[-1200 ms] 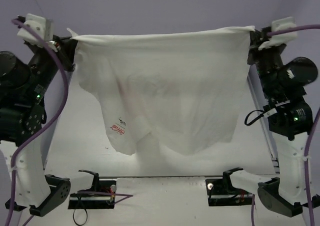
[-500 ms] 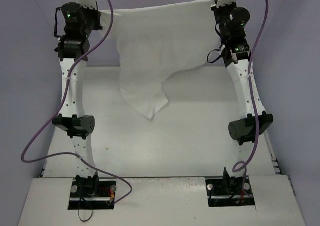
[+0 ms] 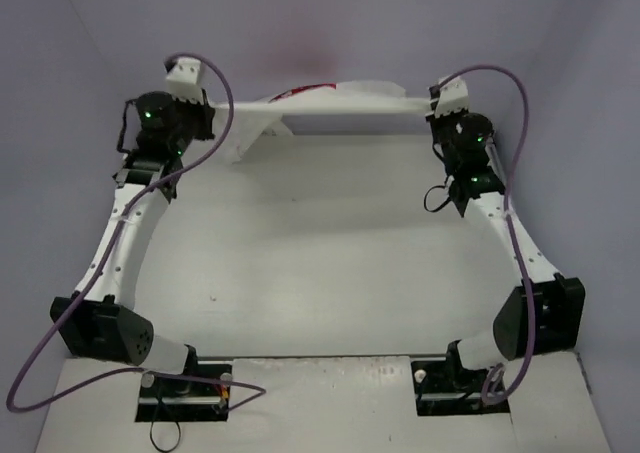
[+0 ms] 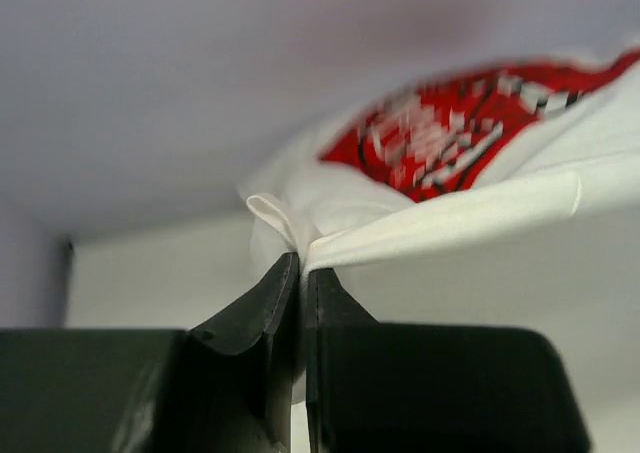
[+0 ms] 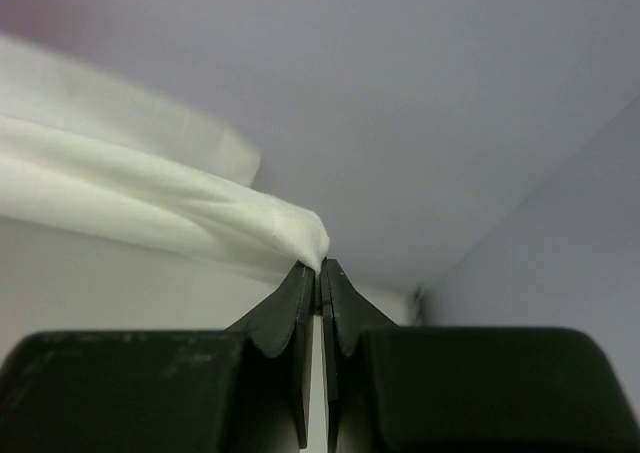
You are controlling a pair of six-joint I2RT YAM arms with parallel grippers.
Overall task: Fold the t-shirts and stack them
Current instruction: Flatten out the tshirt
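The white t-shirt point(image 3: 340, 99) is stretched between both grippers above the far end of the table, seen almost edge-on, with a short flap hanging near its left end. Its red chest print point(image 3: 300, 91) faces up. My left gripper point(image 3: 212, 110) is shut on the shirt's left corner; in the left wrist view the cloth point(image 4: 440, 208) bunches at the closed fingertips point(image 4: 300, 263), with the red print point(image 4: 440, 133) beyond. My right gripper point(image 3: 433, 109) is shut on the right corner, where the fabric point(image 5: 150, 208) pinches into its tips point(image 5: 320, 268).
The white table point(image 3: 320, 253) lies below the shirt. Pale purple walls point(image 3: 320, 23) close in the back and both sides, just behind the shirt. Both arms reach far forward from their bases point(image 3: 185, 383) at the near edge.
Both arms have swung away from the camera and lowered. The shirt, earlier hanging like a curtain, has flung out toward the far wall and now lies nearly level, print up.
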